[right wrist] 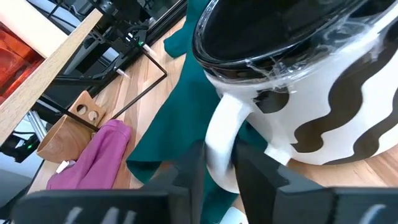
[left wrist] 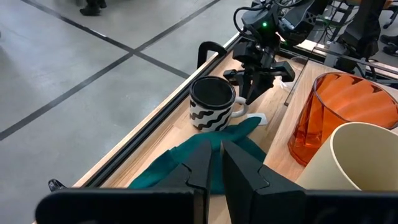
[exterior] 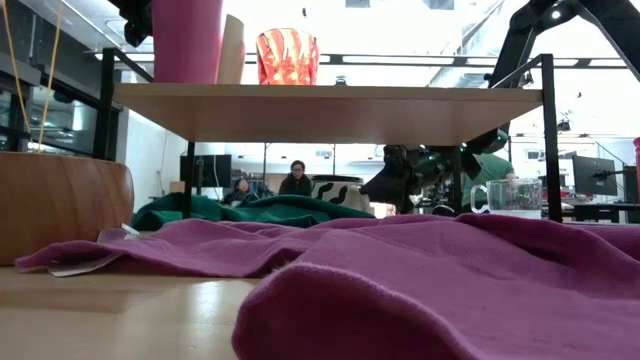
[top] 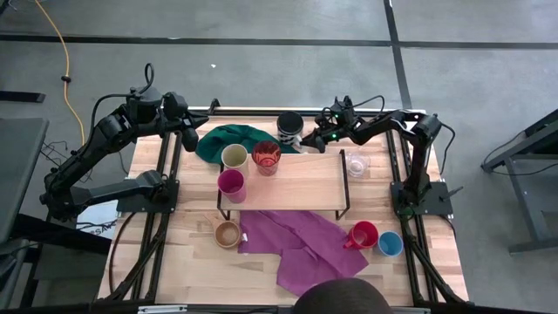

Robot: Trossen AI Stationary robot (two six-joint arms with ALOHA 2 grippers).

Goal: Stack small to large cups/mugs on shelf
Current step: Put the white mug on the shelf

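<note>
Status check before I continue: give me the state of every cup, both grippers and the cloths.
Striped mug: upright on table, handle between the right gripper fingers.
Cream cup, red cup, magenta cup: upright on shelf.
Glass cup, wooden cup, red mug, blue cup: on table.
Left gripper: shut, empty.

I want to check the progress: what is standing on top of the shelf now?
On the shelf stand three cups: cream, translucent red and magenta. Nothing there is covered.

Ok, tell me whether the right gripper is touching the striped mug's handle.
Cannot tell. In the right wrist view the right gripper straddles the striped mug handle, but contact isn't plain.
</note>
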